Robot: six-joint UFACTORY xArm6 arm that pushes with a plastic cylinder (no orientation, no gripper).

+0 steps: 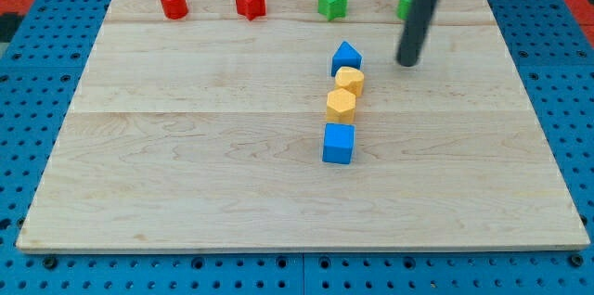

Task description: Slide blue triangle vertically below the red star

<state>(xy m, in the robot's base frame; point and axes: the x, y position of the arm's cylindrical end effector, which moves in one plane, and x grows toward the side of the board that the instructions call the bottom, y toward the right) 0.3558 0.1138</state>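
**Tip right of the blue triangle, red star far off at the top row**

Nearest the view's bottom, the tabletop (pixel 186 193) is pale wood, resting on a blue pegboard (pixel 28 267). The first block met going up is the blue cube (pixel 338 143), a little right of centre. Just above it sits a yellow hexagon (pixel 341 104), and touching that, a second yellow block (pixel 350 81), rounded in outline; its exact shape is hard to make out. The blue triangle (pixel 346 57) caps this short column, touching or nearly touching the upper yellow block.

My tip (pixel 406 62) stands on the tabletop to the view's right of the blue triangle, at about its height and apart from it, with bare wood between. The rod rises from there toward the view's top and partly covers a green block (pixel 404 0). There is no end effector to open or close, only the plain rod, and it holds nothing.

Along the far edge runs a row: a red cylinder (pixel 173 2) at the left, then the red star (pixel 250 1), then a green block (pixel 332 2) of uneven outline. The red star lies well to the view's left of the blue triangle and above it.
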